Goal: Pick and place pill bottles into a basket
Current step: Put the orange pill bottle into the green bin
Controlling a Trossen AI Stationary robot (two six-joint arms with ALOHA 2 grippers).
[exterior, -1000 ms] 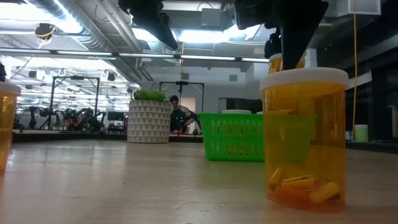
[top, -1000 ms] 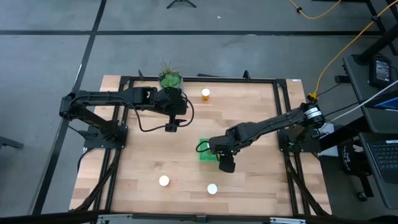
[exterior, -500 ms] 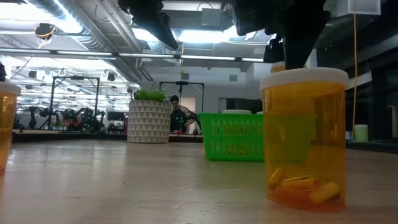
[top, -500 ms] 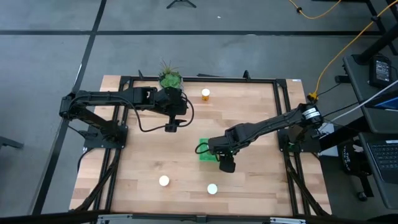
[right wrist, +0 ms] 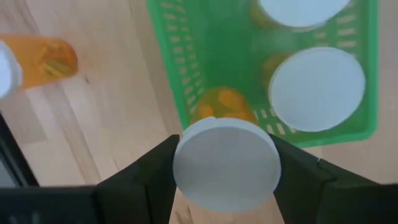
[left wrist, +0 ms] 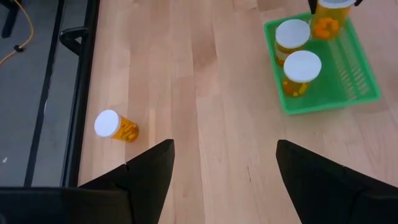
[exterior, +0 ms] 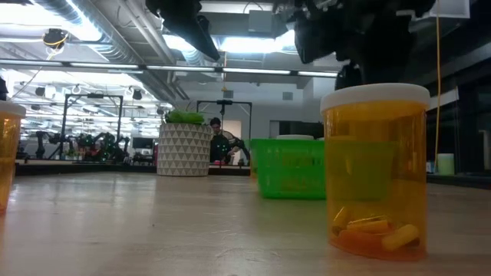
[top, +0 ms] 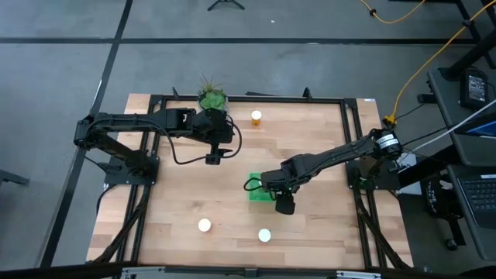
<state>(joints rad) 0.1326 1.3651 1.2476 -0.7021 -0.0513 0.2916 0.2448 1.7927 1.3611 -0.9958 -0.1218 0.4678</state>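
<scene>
The right gripper (right wrist: pixel 225 163) has lowered slightly, its fingers clamped on a round white-capped orange bottle (right wrist: pixel 225 158) above the slotted green plastic basket's (top: pixel 256 191) edge, where 2 bottles stand. The left gripper (left wrist: pixel 224 171) hangs wide open, empty, near the plant (top: pixel 211 97).

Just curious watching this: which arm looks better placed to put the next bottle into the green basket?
The right. Its gripper already grips a pill bottle at the basket edge. The left gripper hangs open, away from it.

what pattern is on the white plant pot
A raised geometric pattern of small triangles covers the white round plant pot; it shows best in the low view.
</scene>
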